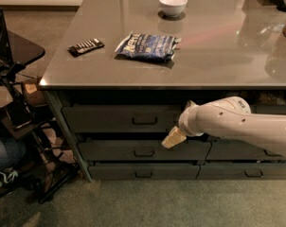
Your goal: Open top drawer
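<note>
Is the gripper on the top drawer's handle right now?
No, the gripper sits right of and below the handle of the top drawer, apart from it.

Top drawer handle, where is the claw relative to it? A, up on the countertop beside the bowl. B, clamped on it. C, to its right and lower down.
C: the claw sits right of and below the handle of the top drawer, near that drawer front's lower right corner, not on the handle.

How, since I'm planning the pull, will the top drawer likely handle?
The top drawer is a wide flat panel, so probably stiff, heavyish, sliding straight. Its small handle may slip. The gripper sits lower right of it.
</note>
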